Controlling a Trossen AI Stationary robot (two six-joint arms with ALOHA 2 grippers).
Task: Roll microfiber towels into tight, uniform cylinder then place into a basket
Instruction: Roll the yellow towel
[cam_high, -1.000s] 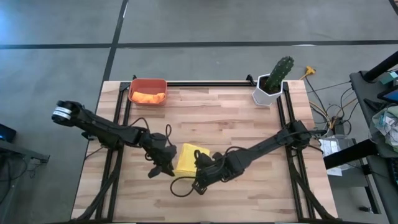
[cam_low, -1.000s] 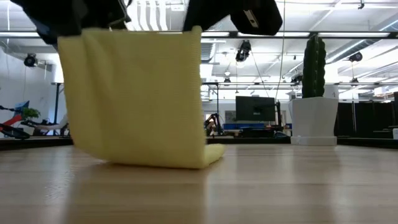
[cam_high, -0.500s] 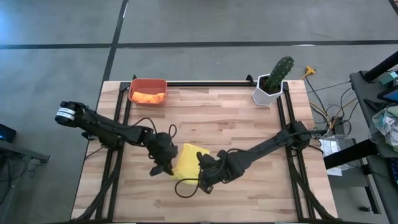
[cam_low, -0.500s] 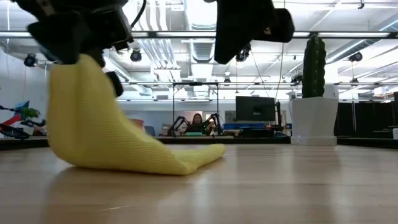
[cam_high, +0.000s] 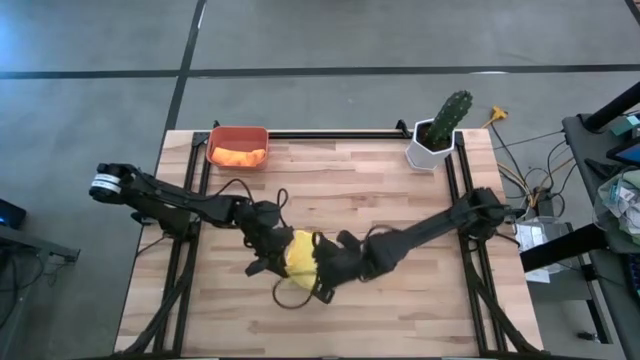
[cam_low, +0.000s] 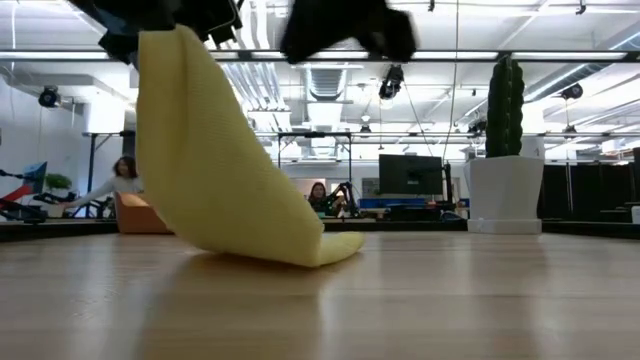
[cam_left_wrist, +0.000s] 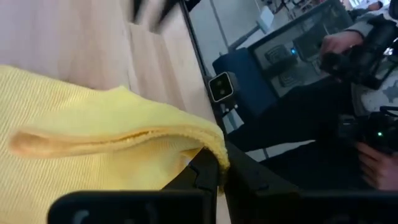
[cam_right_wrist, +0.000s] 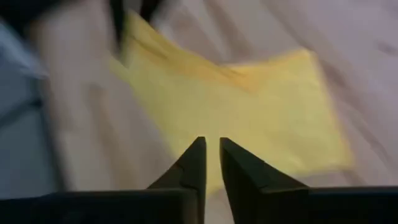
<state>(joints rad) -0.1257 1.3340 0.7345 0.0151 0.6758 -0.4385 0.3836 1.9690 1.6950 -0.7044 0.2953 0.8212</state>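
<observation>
1. The yellow microfiber towel (cam_high: 301, 251) hangs mid-bench, one corner lifted, its lower edge trailing on the wood (cam_low: 330, 248).
2. The left gripper (cam_left_wrist: 219, 169) pinches that corner, fingers pressed together on the cloth.
3. The right gripper (cam_right_wrist: 210, 149) hovers just above the towel, fingers slightly parted, holding nothing.
4. The basket (cam_high: 237, 146), holding an orange towel (cam_high: 240, 156), sits at the bench's far left edge.

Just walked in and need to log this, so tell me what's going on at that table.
Two robot arms are working a yellow towel near the middle of the wooden table. The left gripper is shut on one edge and holds it lifted, so the cloth hangs down with its lower end lying on the table. The right gripper hovers close over the towel, fingers slightly apart, gripping nothing. An orange towel already lies in the red-orange basket at the far left corner; a potted cactus stands far right.
</observation>
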